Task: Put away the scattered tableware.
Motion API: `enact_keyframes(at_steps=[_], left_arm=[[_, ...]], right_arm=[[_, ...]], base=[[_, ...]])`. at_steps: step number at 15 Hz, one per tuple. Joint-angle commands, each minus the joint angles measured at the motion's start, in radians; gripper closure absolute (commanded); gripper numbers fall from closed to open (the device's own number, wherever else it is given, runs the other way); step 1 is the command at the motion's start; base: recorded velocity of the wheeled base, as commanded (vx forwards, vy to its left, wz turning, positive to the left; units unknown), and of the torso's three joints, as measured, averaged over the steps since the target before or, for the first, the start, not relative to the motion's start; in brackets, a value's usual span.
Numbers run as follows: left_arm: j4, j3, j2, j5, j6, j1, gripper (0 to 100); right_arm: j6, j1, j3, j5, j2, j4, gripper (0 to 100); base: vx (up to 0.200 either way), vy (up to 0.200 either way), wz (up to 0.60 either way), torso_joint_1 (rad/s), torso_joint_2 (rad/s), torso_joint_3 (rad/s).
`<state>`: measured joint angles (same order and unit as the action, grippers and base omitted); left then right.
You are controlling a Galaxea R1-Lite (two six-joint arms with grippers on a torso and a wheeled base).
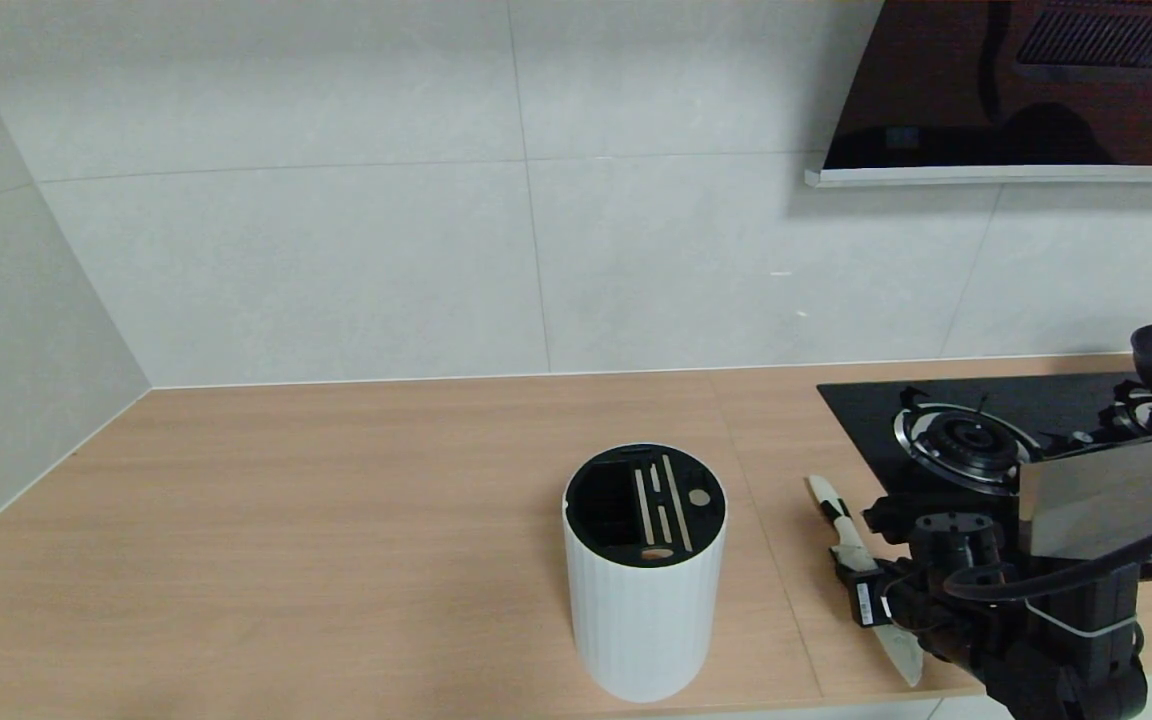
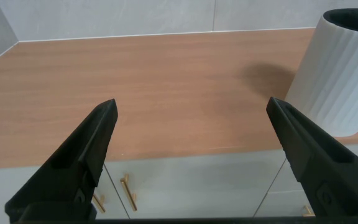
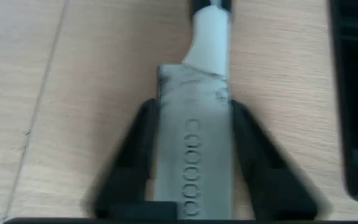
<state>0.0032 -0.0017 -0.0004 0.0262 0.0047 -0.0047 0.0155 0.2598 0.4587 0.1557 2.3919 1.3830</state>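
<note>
— Where is your right pincer?

— My right pincer (image 1: 881, 600) is down at the light wooden countertop (image 1: 336, 500), near its front edge. It is closed on the white knife with a black band on its handle (image 1: 848, 540). In the wrist view my two black fingers (image 3: 135, 149) press against either side of the pale grey, dimpled blade (image 3: 194, 112).

— How does the knife lie?

— Lengthwise, with the handle end toward the wall and the blade's tip toward the counter's front edge. I cannot tell whether it rests on the wood or sits just off it. It is between the white ribbed cylindrical holder with a slotted black top (image 1: 644, 600) and the black glass hob (image 1: 866, 410), touching neither.

— And the holder?

— It stands upright in the middle of the counter, near the front edge, with its slots facing up.

— Your other arm?

— My left pincer (image 2: 191, 109) is spread wide with nothing between its fingers (image 2: 86, 149). It hangs over the counter's front edge, above pale cabinet doors (image 2: 185, 186) with gold-coloured bar handles (image 2: 129, 193). The holder is close by on its one side.

— What lies farther out?

— A round gas burner (image 1: 966, 440) sits on the hob. A dark, glossy range hood (image 1: 1016, 90) hangs on the light grey tiled wall (image 1: 336, 250).
</note>
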Motion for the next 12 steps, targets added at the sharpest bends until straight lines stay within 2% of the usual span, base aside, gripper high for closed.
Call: enact_keyframes(at_steps=[1,6,10,12], left_arm=[[0.000,0.000,0.000,0.000,0.000,0.000,0],[0.000,-0.001,0.000,0.000,0.000,0.000,0],[0.000,0.000,0.000,0.000,0.000,0.000,0],[0.000,0.000,0.000,0.000,0.000,0.000,0]], right_arm=[[0.000,0.003,0.001,0.005,-0.002,-0.001,100],[0.001,0.003,-0.006,0.015,-0.036,0.031,100],[0.001,0.036,-0.089,0.019,-0.238,0.021,100],[0.004,0.073,-0.117,0.019,-0.366,-0.032,100]], base=[[0.000,0.000,0.00,0.000,0.00,0.000],[0.000,0.000,0.00,0.000,0.00,0.000],[0.000,0.000,0.00,0.000,0.00,0.000],[0.000,0.000,0.00,0.000,0.00,0.000]])
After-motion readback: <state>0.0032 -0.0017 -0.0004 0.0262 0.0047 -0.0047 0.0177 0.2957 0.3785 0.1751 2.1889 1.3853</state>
